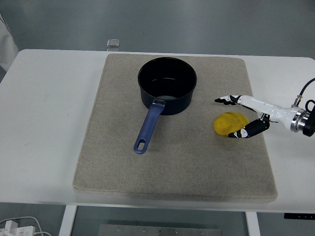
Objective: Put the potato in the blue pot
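Observation:
The yellow potato point(227, 123) lies on the grey mat point(118, 167), to the right of the blue pot point(167, 84). The pot stands upright at the mat's back middle, its blue handle point(148, 128) pointing toward the near edge. My right hand point(229, 117) reaches in low from the right edge and straddles the potato. Its fingers point(227, 100) are stretched out just behind the potato and its thumb point(246, 131) sits at the potato's near right side. The hand is spread, with no firm grasp showing. My left arm is out of view.
A small grey block point(113, 43) sits just beyond the white table's back edge, behind the mat's back left corner. A cable point(305, 88) loops at my right wrist. White cords point(15, 227) lie below the table's near left edge.

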You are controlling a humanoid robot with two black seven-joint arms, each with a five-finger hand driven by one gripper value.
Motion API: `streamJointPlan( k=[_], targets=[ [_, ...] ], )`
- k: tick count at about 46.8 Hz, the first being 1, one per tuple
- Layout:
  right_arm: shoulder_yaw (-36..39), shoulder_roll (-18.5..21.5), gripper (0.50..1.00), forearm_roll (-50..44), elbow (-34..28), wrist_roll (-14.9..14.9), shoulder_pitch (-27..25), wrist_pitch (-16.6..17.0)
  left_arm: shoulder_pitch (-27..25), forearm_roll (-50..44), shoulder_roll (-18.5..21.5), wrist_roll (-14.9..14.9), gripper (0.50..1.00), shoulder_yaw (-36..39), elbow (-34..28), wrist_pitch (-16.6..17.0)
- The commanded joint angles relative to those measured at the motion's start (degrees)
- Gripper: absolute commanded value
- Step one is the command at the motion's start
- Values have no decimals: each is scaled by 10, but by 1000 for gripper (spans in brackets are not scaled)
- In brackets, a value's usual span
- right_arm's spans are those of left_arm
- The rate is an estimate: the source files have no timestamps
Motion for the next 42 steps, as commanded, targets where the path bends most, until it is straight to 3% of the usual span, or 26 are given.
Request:
streamJointPlan(
  k=[1, 13, 18, 20, 26, 42],
  targets=[
    [-3, 0, 852, -1, -5, 0, -1, 0, 0, 0, 0, 0, 1000, 1, 0, 0],
    [-16, 23, 830, -12, -34, 0, -3, -1, 0, 0, 0, 0, 1000, 1, 0, 1],
    [-19, 24, 795, -14, -37, 0, -3, -1, 0, 0, 0, 0, 1000, 0, 0, 0],
    [-19, 24, 742, -19, -41, -1, -3, -2, 0, 0, 0, 0, 1000, 0, 0, 0],
    [-19, 24, 503, -29, -46, -1, 0, -2, 0, 0, 0, 0, 1000, 0, 0, 0],
    [-19, 33, 500, -20, -49, -3, 4, -1, 0, 0, 0, 0, 1000, 0, 0, 0]
  ],
)
